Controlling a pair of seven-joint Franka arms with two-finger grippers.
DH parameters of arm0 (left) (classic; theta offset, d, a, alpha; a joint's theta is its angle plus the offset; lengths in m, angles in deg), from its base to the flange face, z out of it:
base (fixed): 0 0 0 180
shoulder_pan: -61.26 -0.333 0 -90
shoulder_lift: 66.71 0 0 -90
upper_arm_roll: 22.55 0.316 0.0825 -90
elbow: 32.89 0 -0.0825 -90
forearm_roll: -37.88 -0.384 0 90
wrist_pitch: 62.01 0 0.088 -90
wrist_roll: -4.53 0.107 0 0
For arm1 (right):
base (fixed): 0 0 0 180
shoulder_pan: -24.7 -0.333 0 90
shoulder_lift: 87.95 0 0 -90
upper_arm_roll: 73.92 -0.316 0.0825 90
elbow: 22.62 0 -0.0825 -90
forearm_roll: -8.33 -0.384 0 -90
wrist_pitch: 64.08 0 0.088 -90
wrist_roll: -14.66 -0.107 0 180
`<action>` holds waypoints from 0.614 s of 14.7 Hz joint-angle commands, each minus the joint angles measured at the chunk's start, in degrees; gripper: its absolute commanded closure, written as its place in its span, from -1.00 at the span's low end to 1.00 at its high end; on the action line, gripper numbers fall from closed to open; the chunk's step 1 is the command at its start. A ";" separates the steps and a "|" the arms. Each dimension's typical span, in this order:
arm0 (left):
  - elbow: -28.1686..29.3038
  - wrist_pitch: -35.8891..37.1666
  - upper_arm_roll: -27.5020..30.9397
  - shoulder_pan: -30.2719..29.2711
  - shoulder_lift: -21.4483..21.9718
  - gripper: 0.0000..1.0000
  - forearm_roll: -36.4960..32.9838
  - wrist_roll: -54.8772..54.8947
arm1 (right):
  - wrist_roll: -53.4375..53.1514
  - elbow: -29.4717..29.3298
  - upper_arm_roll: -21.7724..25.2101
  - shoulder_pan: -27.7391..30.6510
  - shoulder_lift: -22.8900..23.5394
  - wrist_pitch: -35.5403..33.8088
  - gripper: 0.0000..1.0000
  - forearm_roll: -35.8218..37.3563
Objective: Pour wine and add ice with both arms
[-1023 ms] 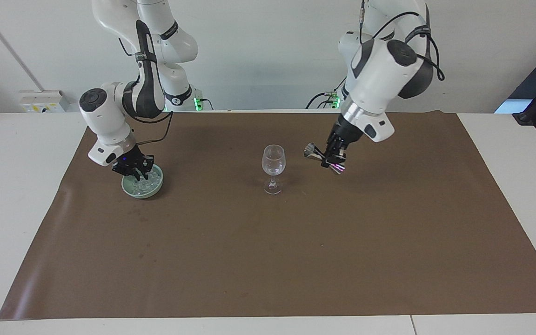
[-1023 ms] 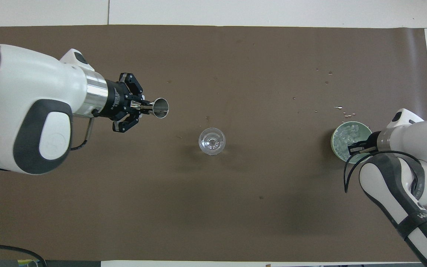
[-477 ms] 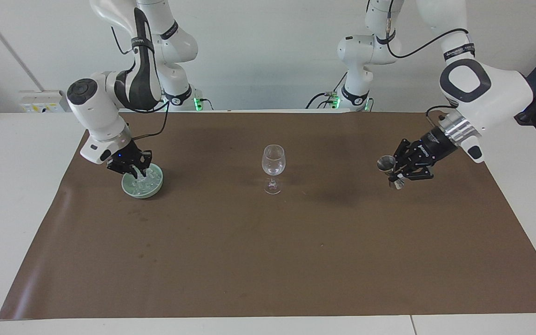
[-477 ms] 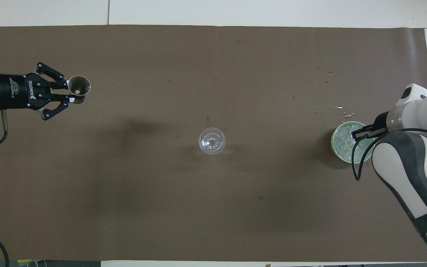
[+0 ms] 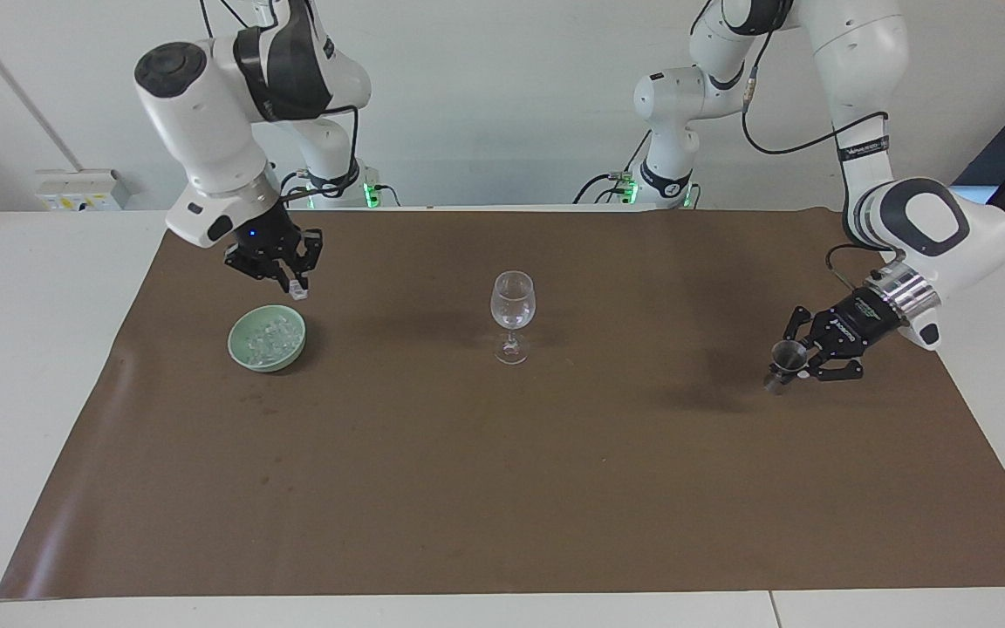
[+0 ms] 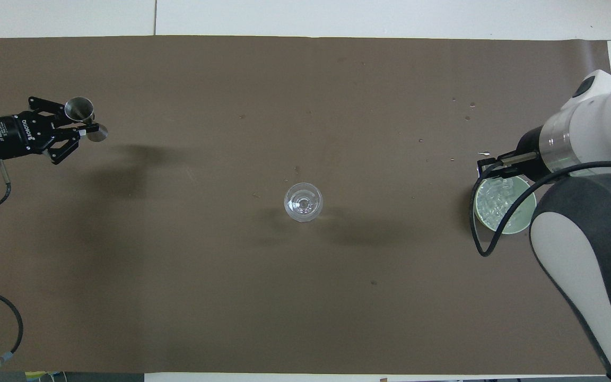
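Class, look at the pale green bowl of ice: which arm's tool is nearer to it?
The right. The right tool, shut on an ice cube, hangs just above the bowl. The left tool, holding a metal jigger, is at the left arm's end of the table.

one wine glass (image 5: 512, 316), one green bowl (image 5: 266, 338), one metal jigger (image 5: 783, 363), two arms (image 5: 206, 131)

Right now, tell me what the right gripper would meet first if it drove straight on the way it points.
Probably the brown mat beside the pale green bowl; the right gripper slants downward, though depth is unclear.
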 commanded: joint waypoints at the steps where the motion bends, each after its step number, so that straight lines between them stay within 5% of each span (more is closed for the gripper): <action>1: -0.63 2.77 -0.88 -4.00 -3.06 1.00 4.65 0.30 | -10.19 -6.80 -0.18 -5.59 2.77 -2.57 0.74 -0.56; 9: 17.56 1.21 -0.89 -4.19 1.85 1.00 18.81 16.81 | -28.52 -8.75 -0.18 -21.07 8.92 4.62 0.72 1.01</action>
